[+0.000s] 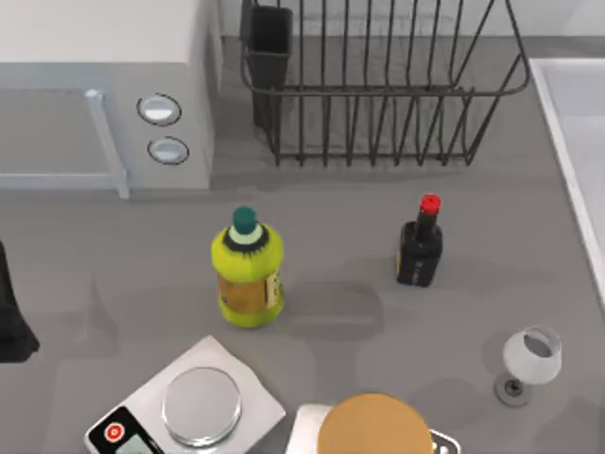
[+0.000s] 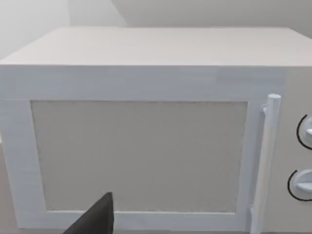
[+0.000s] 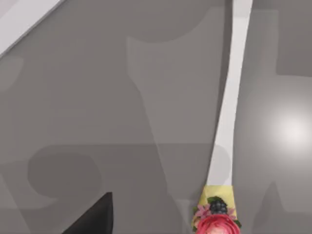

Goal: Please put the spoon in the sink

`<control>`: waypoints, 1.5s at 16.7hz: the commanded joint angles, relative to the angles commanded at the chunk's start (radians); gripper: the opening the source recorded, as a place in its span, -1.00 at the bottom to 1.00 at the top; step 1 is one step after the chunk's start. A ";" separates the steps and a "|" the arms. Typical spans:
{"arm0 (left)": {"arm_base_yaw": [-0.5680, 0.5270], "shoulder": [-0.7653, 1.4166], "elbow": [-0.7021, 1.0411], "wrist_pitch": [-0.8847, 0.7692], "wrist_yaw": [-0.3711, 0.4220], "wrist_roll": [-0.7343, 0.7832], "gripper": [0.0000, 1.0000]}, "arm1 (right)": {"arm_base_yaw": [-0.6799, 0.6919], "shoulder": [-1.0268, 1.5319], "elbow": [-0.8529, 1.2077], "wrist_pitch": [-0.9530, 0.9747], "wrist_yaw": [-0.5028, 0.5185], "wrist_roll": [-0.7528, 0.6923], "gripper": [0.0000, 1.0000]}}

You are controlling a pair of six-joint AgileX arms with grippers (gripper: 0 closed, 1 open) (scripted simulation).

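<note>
The left arm [image 1: 11, 317] sits at the table's 9 o'clock edge, facing the microwave [image 2: 146, 136]; its grip cannot be told. Centre: yellow bottle [image 1: 248, 270], dark bottle [image 1: 420, 248]. The sink [image 1: 577, 142] lies at 3 o'clock. The right wrist view shows the spoon [image 3: 229, 122] flat on the table; that grip cannot be told either.

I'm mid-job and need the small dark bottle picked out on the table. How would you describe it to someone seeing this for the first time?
Start at the black wire dish rack at the back of the table. Just in front of its right half stands a small dark bottle, upright and alone. Its red cap and black body set it apart from the fatter yellow-green bottle to its left.
</note>
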 joint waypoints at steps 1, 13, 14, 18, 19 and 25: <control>0.000 0.000 0.000 0.000 0.000 0.000 1.00 | -0.010 0.023 0.017 -0.019 -0.002 0.003 1.00; 0.000 0.000 0.000 0.000 0.000 0.000 1.00 | 0.002 0.115 -0.059 0.131 -0.004 0.027 1.00; 0.000 0.000 0.000 0.000 0.000 0.000 1.00 | 0.008 0.140 -0.086 0.184 -0.003 0.033 1.00; 0.000 0.000 0.000 0.000 0.000 0.000 1.00 | 0.030 0.239 -0.191 0.394 -0.003 0.057 1.00; 0.000 0.000 0.000 0.000 0.000 0.000 1.00 | 0.034 0.256 -0.209 0.429 -0.003 0.061 1.00; 0.000 0.000 0.000 0.000 0.000 0.000 1.00 | 0.040 0.276 -0.231 0.469 -0.003 0.067 1.00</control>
